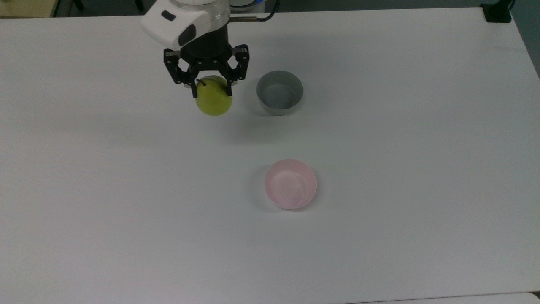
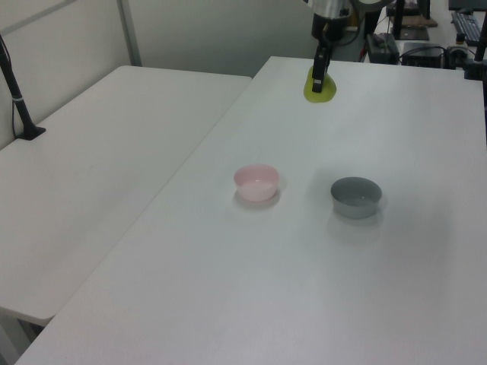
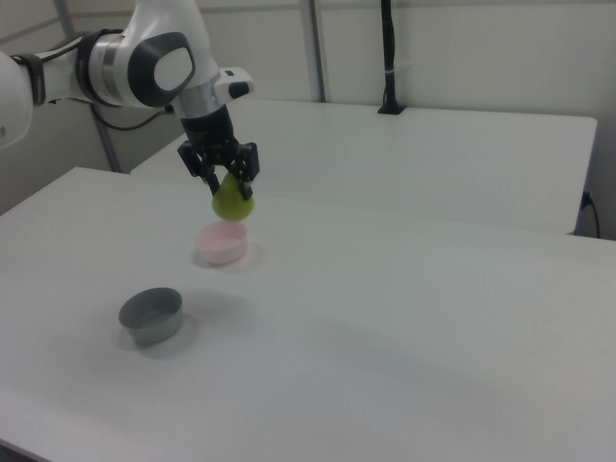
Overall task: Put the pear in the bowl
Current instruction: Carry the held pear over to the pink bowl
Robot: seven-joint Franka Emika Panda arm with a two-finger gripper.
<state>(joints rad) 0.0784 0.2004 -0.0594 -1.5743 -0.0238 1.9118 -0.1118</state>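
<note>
Gripper [image 1: 212,88] raised above the white table [image 1: 379,236], black fingers [image 1: 194,86] pinching the pear [image 1: 214,101] near its top. Pear hanging clear of the table, small dark stem showing beside one finger in the top view, rounded yellow-green body below the fingertips. White arm [image 3: 144,67] reaching in from the right view's left, gripper [image 3: 222,173] pointing down, pear [image 3: 232,201] held in the air, higher up and nearer the camera than the pink bowl [image 3: 222,244] as the right view shows it.

In the top view, pear just to the left of the grey bowl [image 1: 279,93], not touching it, and well apart from the pink bowl [image 1: 290,184], which sits lower in the top view and further right. Both bowls upright on the table with nothing inside.

In the left view, gripper [image 2: 318,80] and pear [image 2: 320,86] near the far end of the table, pink bowl [image 2: 257,183] and grey bowl [image 2: 355,197] side by side closer to the camera, pink one on the left view's left. Soft shadow on the table beside the grey bowl. Second white table [image 2: 99,152] alongside on the left view's left.
</note>
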